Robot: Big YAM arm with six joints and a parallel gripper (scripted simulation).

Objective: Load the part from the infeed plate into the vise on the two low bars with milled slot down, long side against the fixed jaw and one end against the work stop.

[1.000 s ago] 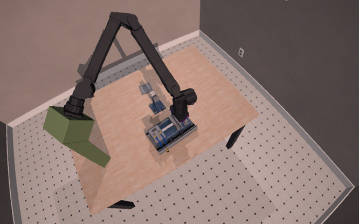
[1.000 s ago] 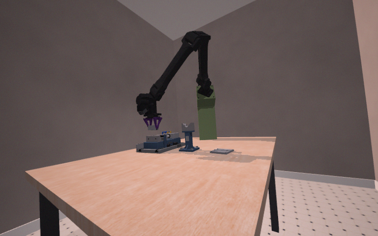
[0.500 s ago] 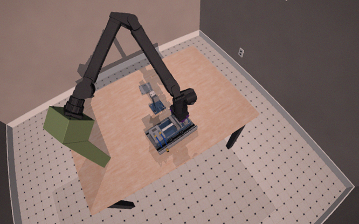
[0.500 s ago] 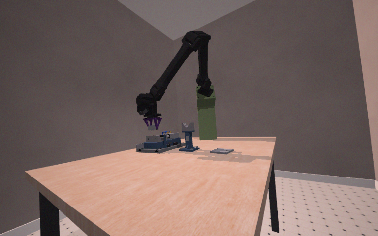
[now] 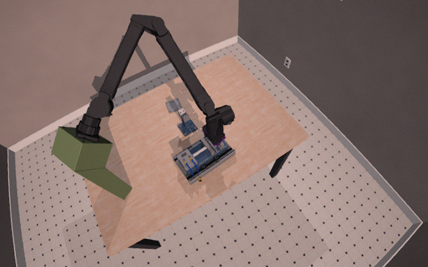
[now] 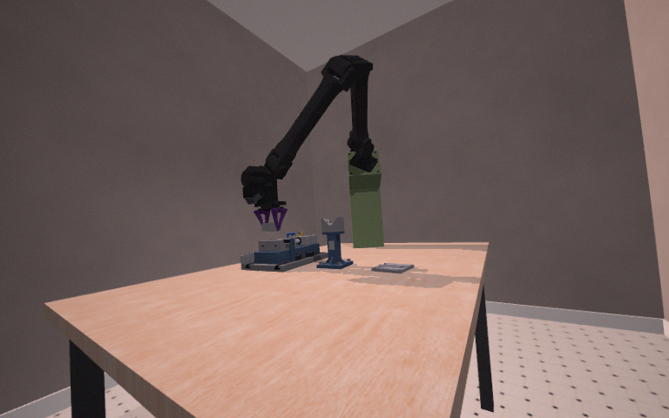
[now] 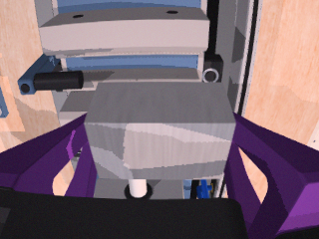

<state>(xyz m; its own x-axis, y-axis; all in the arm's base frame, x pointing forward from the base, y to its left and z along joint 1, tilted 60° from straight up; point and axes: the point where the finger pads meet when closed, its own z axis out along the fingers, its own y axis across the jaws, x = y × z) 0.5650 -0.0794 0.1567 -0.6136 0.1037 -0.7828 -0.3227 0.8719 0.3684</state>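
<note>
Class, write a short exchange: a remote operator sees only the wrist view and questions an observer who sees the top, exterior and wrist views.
Operator: Is the block already down in the vise?
Observer: No, the exterior view shows a gap beneath it.
Operator: Is anything in the V-block?
Observer: Nothing shows in its notch.
Operator: Where is the infeed plate?
Observer: On the table, beyond the V-block from the vise.
</note>
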